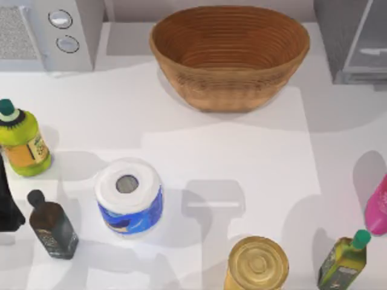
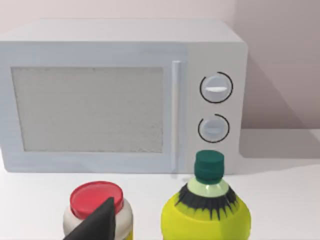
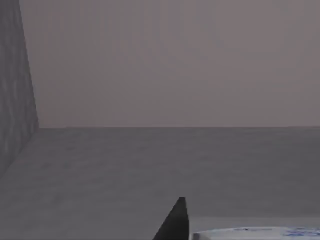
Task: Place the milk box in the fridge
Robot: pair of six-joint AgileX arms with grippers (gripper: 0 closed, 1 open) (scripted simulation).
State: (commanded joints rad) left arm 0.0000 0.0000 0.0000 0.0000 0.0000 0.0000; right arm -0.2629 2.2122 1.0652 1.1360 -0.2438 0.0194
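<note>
Placement step: milk box [image 3: 255, 232] low inside grey walls we judge to be the fridge [image 3: 150, 165].
It sits just beside our right gripper [image 3: 176, 222]; we cannot tell whether it is pinched. Next comes setting it down and letting go. The top view adds the fridge [image 1: 354, 36] at far right and our left gripper [image 1: 7, 205] parked at the left of the tabletop [image 1: 242, 151].

Bottles: 4 – yellow-green [image 1: 23, 140], dark [image 1: 53, 225], olive-green [image 1: 344, 260], pink [image 1: 378, 205]. Paper roll [image 1: 128, 194]: 1. Basket [image 1: 230, 54]: 1. Tin can [image 1: 257, 264]: 1. Microwave [image 1: 51, 30]: 1. Fridge [image 1: 354, 36]: 1. Red-lidded jar [image 2: 97, 210]: 1.
</note>
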